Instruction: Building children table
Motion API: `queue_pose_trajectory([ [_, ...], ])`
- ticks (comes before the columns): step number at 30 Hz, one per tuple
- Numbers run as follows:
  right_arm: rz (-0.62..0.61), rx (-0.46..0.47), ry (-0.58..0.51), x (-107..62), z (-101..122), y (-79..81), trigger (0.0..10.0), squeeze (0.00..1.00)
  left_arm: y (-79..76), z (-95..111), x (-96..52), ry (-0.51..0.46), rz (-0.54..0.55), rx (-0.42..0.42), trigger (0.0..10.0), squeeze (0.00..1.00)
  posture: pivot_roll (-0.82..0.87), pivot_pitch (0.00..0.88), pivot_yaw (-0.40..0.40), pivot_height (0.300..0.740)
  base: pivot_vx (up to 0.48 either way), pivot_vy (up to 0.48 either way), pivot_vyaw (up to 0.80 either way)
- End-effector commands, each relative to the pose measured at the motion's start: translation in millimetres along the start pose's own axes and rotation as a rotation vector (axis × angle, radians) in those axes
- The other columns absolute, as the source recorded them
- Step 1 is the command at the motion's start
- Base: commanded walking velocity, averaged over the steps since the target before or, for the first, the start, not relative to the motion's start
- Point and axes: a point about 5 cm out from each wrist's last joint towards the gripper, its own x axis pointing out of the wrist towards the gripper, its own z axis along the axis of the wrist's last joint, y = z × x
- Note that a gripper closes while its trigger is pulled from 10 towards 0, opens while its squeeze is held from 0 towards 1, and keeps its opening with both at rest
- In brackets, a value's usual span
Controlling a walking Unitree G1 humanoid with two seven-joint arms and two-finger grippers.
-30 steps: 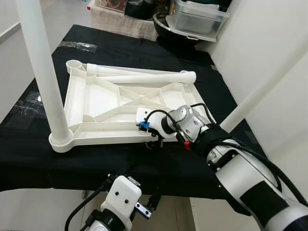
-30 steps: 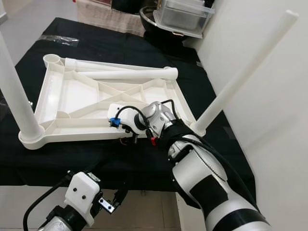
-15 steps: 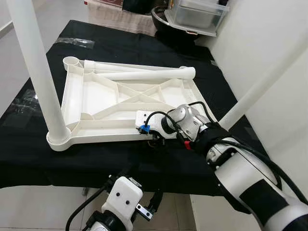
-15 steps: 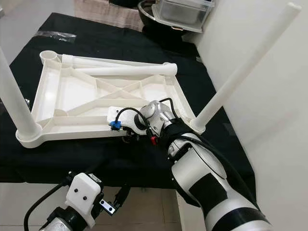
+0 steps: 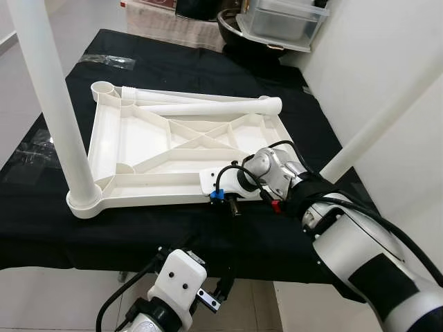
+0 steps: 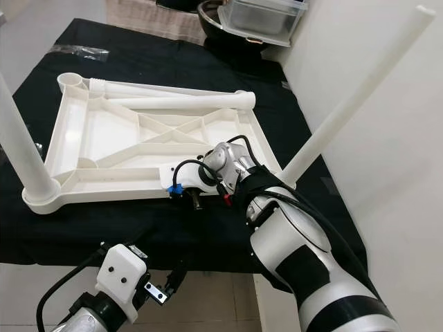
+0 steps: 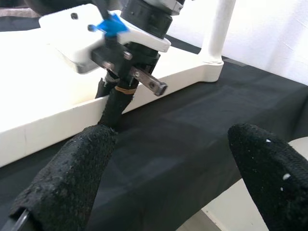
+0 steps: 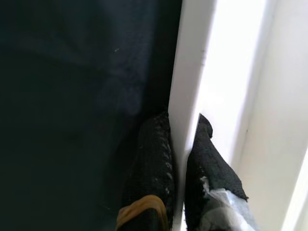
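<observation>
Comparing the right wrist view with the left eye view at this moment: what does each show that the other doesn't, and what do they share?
Right wrist view alone: the two black fingers closed on the thin near rim of the white tabletop, one finger on each side of it.

Left eye view alone: the whole upturned tabletop on the black cloth, two legs standing upright in its near corners, two loose legs lying across its far end, and the left gripper low by the table's front edge.

Shared: the tabletop rim, the cloth and the right gripper.
</observation>
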Motion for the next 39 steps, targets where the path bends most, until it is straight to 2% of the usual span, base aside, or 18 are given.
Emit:
queue_pose_trajectory([
  [1, 0.0, -0.164, 0.088, -4.5, -10.8, 3.1, 0.0, 0.0, -3.3, -4.6, 0.7, 0.025, -0.003, -0.015, 10.0, 0.0, 0.04, 0.125, -0.25, 0.74, 0.0, 0.0, 0.0],
  [2, -0.009, -0.229, 0.102, -6.1, -10.5, 2.1, 0.0, 0.0, -2.8, -5.0, 1.0, 0.026, -0.002, -0.013, 10.0, 0.0, 0.04, 0.124, -0.249, 0.74, 0.0, 0.0, 0.0],
  [5, -0.034, -0.282, 0.121, -8.5, -11.1, -0.4, 0.0, 0.0, -2.5, -5.1, 1.4, 0.026, -0.002, -0.012, 10.0, 0.0, 0.04, 0.124, -0.247, 0.74, 0.0, 0.0, 0.0],
  [7, -0.148, -0.361, 0.159, -19.0, -13.0, -12.0, 0.0, 0.0, -2.2, -5.7, 3.0, 0.025, -0.001, -0.01, 10.0, 0.0, 0.04, 0.118, -0.244, 0.74, 0.0, 0.0, 0.0],
  [8, -0.148, -0.361, 0.159, -19.0, -13.0, -12.0, 0.0, 0.0, -2.2, -5.7, 3.0, 0.025, -0.001, -0.01, 10.0, 0.0, 0.04, 0.118, -0.244, 0.74, 0.0, 0.0, 0.0],
  [11, -0.199, -0.388, 0.165, -34.5, -15.8, -21.3, 0.0, 0.0, -2.1, -6.5, 4.1, 0.027, 0.001, -0.01, 10.0, 0.0, 0.04, 0.113, -0.244, 0.74, 0.0, 0.0, 0.0],
  [18, -0.206, -0.49, 0.191, -44.5, -21.4, -22.4, 0.0, 0.0, -1.2, -7.9, 5.2, 0.028, 0.0, -0.01, 10.0, 0.0, 0.04, 0.11, -0.238, 0.74, 0.0, 0.0, 0.0],
  [25, -0.239, -0.441, 0.192, -55.9, -21.0, -31.3, 0.0, 0.0, -0.5, -8.7, 6.5, 0.027, 0.002, -0.008, 10.0, 0.0, 0.03, 0.098, -0.23, 0.74, 0.0, 0.0, 0.0],
  [30, -0.22, -0.407, 0.266, -58.7, -29.7, -31.6, 0.0, 0.0, -0.4, -8.9, 7.5, 0.024, 0.005, -0.005, 10.0, 0.0, 0.03, 0.093, -0.236, 0.74, 0.0, 0.0, 0.0],
  [31, -0.252, -0.394, 0.301, -58.6, -33.5, -32.9, 10.0, 0.0, -0.7, -9.1, 7.8, 0.023, 0.005, -0.005, 10.0, 0.0, 0.03, 0.089, -0.24, 0.74, 0.0, 0.0, 0.0],
  [34, -0.294, -0.377, 0.281, -57.0, -32.7, -33.7, 10.0, 0.0, -0.3, -9.6, 8.0, 0.024, 0.007, -0.006, 10.0, 0.0, 0.03, 0.086, -0.238, 0.74, 0.0, 0.0, 0.0],
  [38, -0.279, -0.355, 0.274, -54.8, -36.2, -29.6, 10.0, 0.0, -0.4, -10.5, 9.0, 0.025, 0.005, -0.006, 10.0, 0.0, 0.03, 0.081, -0.233, 0.74, 0.0, 0.0, 0.0],
  [39, -0.317, -0.361, 0.267, -55.4, -34.4, -32.2, 10.0, 0.0, -0.7, -10.8, 9.1, 0.025, 0.005, -0.007, 10.0, 0.0, 0.03, 0.075, -0.231, 0.74, 0.0, 0.0, 0.0],
])
